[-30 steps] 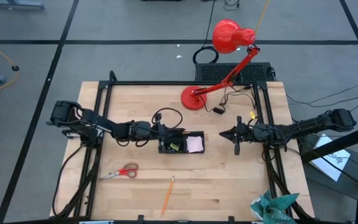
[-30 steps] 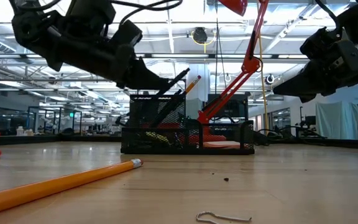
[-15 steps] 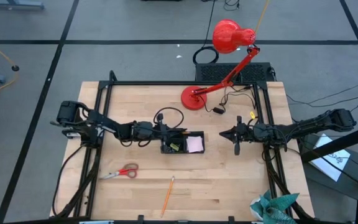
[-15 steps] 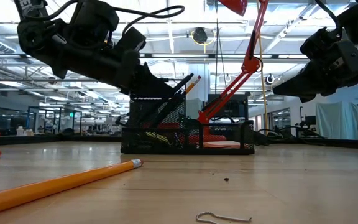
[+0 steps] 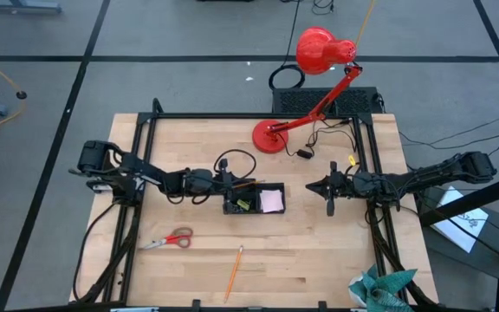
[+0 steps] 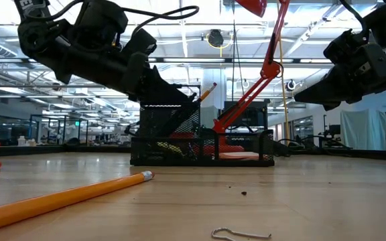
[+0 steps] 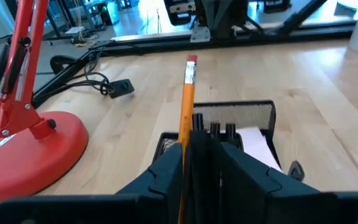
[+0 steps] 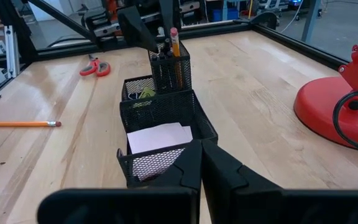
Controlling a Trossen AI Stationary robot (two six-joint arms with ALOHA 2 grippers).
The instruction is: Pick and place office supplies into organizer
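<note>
Left gripper [image 5: 224, 184] at the organizer [image 5: 253, 198], letting go of a pencil [image 7: 186, 102]

Scissors [image 5: 170, 239] and a second pencil [image 5: 233, 272] lie on open bench [image 5: 319, 251] towards the front edge. Right gripper [image 5: 328, 188], fingers together, hovers clear right of the organizer.

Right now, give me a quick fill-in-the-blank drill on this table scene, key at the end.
1. The left gripper releases a ____ into the organizer.
2. The scissors have ____ handles.
3. The paper pad lies ____ the organizer.
4. The right gripper holds ____.

Missing words: pencil; red; inside; nothing
</note>
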